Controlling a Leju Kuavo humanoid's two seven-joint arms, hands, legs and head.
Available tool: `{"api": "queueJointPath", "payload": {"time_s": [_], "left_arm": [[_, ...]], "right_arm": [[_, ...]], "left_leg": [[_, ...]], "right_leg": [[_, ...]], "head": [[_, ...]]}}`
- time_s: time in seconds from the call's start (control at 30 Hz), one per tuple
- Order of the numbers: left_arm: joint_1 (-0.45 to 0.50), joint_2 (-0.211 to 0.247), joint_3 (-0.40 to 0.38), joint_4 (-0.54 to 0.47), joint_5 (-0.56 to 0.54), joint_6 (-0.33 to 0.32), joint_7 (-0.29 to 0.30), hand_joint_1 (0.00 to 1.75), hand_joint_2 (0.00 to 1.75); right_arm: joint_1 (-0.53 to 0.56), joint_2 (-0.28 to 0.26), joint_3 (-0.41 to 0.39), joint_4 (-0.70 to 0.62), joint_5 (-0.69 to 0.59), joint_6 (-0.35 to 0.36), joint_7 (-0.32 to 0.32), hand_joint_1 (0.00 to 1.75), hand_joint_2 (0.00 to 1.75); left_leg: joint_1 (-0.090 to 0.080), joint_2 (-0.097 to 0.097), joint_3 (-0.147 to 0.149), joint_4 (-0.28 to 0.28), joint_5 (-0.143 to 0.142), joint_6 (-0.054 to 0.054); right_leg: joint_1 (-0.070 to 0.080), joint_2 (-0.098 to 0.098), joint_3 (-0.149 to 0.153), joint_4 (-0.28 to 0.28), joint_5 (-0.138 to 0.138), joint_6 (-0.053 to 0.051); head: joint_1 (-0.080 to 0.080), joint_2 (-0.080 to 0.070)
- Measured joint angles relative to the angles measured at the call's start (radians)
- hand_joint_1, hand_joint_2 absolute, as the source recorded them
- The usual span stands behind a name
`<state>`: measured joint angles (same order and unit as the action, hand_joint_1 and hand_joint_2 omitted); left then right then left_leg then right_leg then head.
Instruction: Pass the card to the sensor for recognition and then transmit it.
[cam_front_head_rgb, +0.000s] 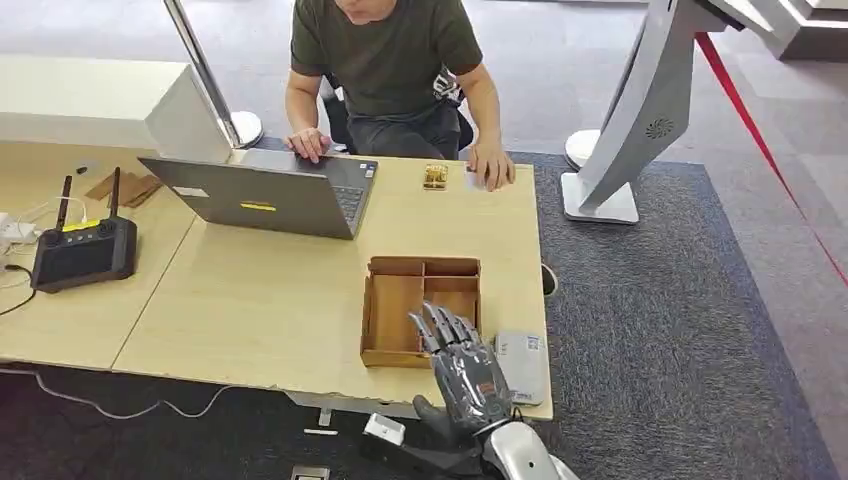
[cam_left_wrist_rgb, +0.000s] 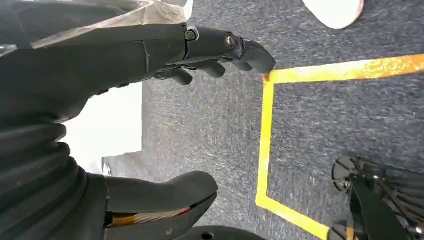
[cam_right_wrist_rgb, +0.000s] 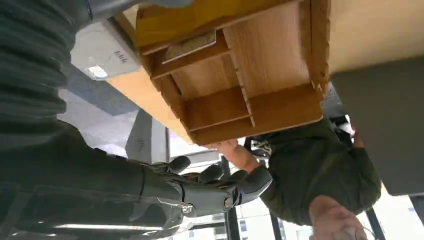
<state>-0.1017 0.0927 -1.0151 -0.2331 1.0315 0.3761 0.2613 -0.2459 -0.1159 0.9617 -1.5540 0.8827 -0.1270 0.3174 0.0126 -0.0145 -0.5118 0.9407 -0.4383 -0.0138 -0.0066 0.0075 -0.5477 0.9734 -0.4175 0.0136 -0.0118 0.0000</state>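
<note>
Right hand (cam_front_head_rgb: 464, 370) raised over the table's (cam_front_head_rgb: 270, 300) near edge, fingers spread, holding nothing. Wooden divided tray (cam_front_head_rgb: 420, 308) just ahead of its fingertips; a card (cam_right_wrist_rgb: 190, 46) lies in a near compartment. Grey sensor (cam_front_head_rgb: 523, 365) just beside the hand, outboard. Left hand (cam_left_wrist_rgb: 150, 55) empty, fingers loosely apart, above carpet.

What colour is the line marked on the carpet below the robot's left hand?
Yellow: the line on the grey carpet shows best in the left wrist view.
</note>
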Motion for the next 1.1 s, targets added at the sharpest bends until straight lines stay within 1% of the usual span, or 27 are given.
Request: {"api": "queueJointPath", "payload": {"time_s": [0.1,0.33,0.47,0.57,1.1], "left_arm": [[0.000,0.000,0.001,0.000,-0.001,0.000,0.000,0.00,1.75],[0.000,0.000,0.000,0.000,-0.004,0.000,0.000,0.00,1.75],[0.000,0.000,0.000,0.000,-0.008,0.000,0.000,0.00,1.75],[0.001,0.000,0.000,0.000,-0.010,-0.002,0.000,0.00,1.75],[0.001,0.000,0.000,0.000,-0.011,-0.002,0.000,0.00,1.75]], "right_arm": [[-0.005,0.020,0.009,0.051,0.008,0.000,0.007,0.00,1.75],[-0.011,0.047,0.015,0.135,0.050,-0.005,0.031,0.00,1.75],[-0.016,0.055,0.015,0.170,0.099,-0.026,0.060,0.00,1.75],[-0.021,0.055,0.007,0.185,0.107,-0.045,0.068,0.00,1.75],[-0.027,0.061,0.003,0.223,0.108,-0.047,0.069,0.00,1.75]], "left_leg": [[0.000,0.000,0.000,0.000,0.000,0.000],[0.000,0.000,0.000,0.000,0.000,0.000],[0.000,0.000,0.000,0.000,0.000,0.000],[0.000,0.000,0.000,0.000,0.000,0.000],[0.000,0.000,0.000,0.000,0.000,0.000]], "right_leg": [[0.000,0.000,0.000,0.000,0.000,0.000],[0.000,0.000,0.000,0.000,0.000,0.000],[0.000,0.000,0.000,0.000,0.000,0.000],[0.000,0.000,0.000,0.000,0.000,0.000],[0.000,0.000,0.000,0.000,0.000,0.000]], "head": [[0.000,0.000],[0.000,0.000],[0.000,0.000],[0.000,0.000],[0.000,0.000]]}}
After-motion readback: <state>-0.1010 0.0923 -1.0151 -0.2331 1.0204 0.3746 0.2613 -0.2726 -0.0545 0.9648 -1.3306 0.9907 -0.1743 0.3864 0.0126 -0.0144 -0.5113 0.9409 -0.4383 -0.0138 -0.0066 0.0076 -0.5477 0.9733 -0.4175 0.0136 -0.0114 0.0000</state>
